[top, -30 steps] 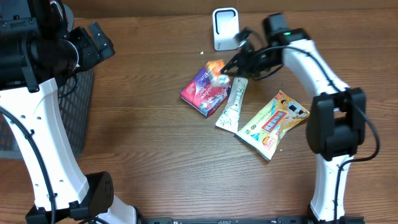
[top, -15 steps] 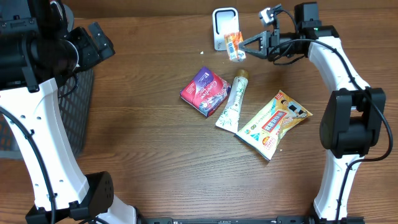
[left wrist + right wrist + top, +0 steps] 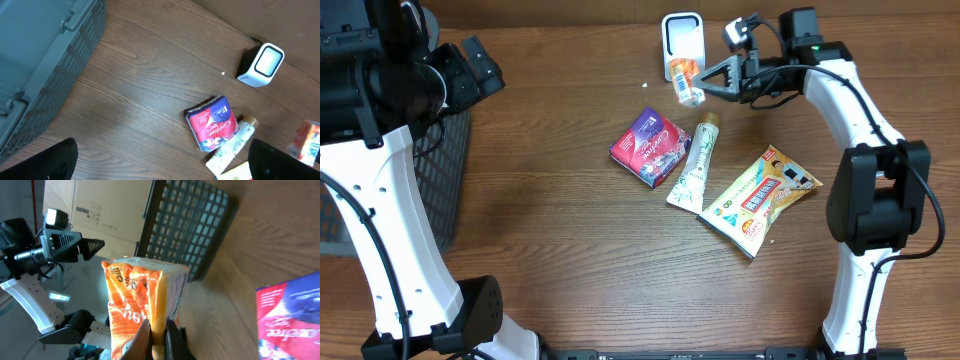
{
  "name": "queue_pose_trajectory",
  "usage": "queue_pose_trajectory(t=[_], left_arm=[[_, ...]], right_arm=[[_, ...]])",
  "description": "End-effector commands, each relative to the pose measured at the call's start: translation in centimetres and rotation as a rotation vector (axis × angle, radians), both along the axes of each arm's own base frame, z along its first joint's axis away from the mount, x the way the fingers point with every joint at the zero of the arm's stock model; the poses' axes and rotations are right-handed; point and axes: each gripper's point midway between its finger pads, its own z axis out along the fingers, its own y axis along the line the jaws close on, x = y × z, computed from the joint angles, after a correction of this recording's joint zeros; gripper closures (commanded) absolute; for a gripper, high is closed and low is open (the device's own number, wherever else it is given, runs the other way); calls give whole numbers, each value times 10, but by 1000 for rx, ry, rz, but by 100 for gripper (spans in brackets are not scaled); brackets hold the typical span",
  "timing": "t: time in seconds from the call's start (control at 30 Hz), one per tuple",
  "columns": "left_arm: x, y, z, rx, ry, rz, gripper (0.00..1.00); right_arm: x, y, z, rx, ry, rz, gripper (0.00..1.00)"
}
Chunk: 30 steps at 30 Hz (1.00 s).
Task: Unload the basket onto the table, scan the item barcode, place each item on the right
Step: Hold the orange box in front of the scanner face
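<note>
**Orange packet presented at the scanner**

The orange snack packet [image 3: 688,80] is held clear of the table [image 3: 570,250] at the upper centre of the overhead view. It sits just below the white scanner [image 3: 682,42]; whether the two touch cannot be told. The right hand [image 3: 706,86] is clamped on one narrow end of the packet, its fingers pinched close together on the wrap.

Handling, as judged: light, soft, crinkly film, likely slippery, with contents that may crush. Take hold at a sealed edge so the printed faces remain exposed. A thin pinch lets the packet swing, so any turn toward the scanner window should be slow. No barcode can be made out.

The left hand [image 3: 488,68] is spread wide and holds nothing, at the upper left above the grey basket [image 3: 440,170]. A purple pack [image 3: 650,148], a tube [image 3: 693,165] and a yellow bag [image 3: 760,195] lie mid-frame.
</note>
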Motion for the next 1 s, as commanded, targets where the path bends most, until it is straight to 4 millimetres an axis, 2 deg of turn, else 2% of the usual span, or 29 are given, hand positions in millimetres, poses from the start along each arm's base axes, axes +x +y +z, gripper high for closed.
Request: queue_pose_trajectory(t=[0.0, 0.97], left_arm=[[0, 1, -1, 3, 2, 5, 0], [0, 1, -1, 3, 2, 5, 1]], right_arm=[[-2, 3, 13, 32, -11, 22, 96], [3, 4, 16, 39, -78, 23, 96]])
